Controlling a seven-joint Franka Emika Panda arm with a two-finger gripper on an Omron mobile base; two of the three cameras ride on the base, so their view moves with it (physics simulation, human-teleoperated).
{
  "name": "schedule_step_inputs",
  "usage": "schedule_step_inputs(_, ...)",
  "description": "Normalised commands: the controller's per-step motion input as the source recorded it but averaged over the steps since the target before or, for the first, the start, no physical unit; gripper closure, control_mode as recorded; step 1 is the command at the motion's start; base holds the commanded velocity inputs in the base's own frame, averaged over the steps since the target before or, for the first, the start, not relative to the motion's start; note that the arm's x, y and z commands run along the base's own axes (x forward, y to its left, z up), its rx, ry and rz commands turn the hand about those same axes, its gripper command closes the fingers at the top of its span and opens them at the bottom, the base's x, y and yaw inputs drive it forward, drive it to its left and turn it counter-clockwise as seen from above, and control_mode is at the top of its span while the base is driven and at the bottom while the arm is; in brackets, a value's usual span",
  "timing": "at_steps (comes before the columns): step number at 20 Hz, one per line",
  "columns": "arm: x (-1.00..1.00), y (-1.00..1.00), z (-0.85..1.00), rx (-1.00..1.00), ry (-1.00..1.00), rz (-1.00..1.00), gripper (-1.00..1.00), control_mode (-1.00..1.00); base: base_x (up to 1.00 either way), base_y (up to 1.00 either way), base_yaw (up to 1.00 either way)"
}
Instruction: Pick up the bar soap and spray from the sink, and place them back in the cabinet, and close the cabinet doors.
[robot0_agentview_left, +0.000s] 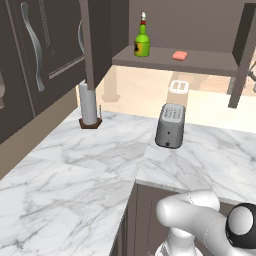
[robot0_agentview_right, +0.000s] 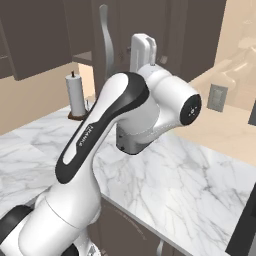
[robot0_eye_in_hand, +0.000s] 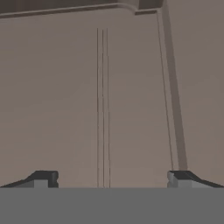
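The spray (robot0_agentview_left: 142, 40), a green bottle with a yellow label, stands upright on the brown shelf of the open cabinet (robot0_agentview_left: 200, 65). The salmon-pink bar soap (robot0_agentview_left: 180, 55) lies to its right on the same shelf. The cabinet doors stand swung out, one at the left (robot0_agentview_left: 95, 45) and one at the right (robot0_agentview_left: 244, 55). My gripper (robot0_eye_in_hand: 111, 179) is open with nothing between its fingers, and it faces a flat brown door panel (robot0_eye_in_hand: 109, 100) close ahead. In the right base view my raised hand sits beside a dark door with a curved silver handle (robot0_agentview_right: 106, 40). The sink is out of view.
A grey toaster (robot0_agentview_left: 170, 126) stands on the marble counter (robot0_agentview_left: 75, 170) below the shelf. A paper towel roll (robot0_agentview_left: 89, 104) stands at the back left. A wall outlet (robot0_agentview_left: 179, 86) sits behind the toaster. More dark doors with silver handles (robot0_agentview_left: 32, 47) line the left wall.
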Motion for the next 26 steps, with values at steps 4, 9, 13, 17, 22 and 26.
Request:
schedule_step_inputs(4,0.24,0.37,-0.03,-0.03,0.0,0.0,-1.0,-1.0,0.0,0.0,0.0)
schedule_step_inputs(9,0.19,0.41,-0.07,-0.05,-0.04,0.0,-1.0,-1.0,0.0,0.0,0.0)
schedule_step_inputs(13,0.21,0.4,-0.06,-0.04,-0.05,0.0,-1.0,-1.0,0.0,0.0,0.0)
schedule_step_inputs(17,0.26,0.3,0.0,-0.02,-0.05,0.0,-1.0,-1.0,0.0,0.0,0.0)
schedule_step_inputs(22,0.28,0.26,0.0,-0.03,-0.06,0.0,-1.0,-1.0,0.0,0.0,0.0)
schedule_step_inputs(26,0.3,0.26,0.0,-0.02,-0.05,-0.01,-1.0,-1.0,0.0,0.0,0.0)
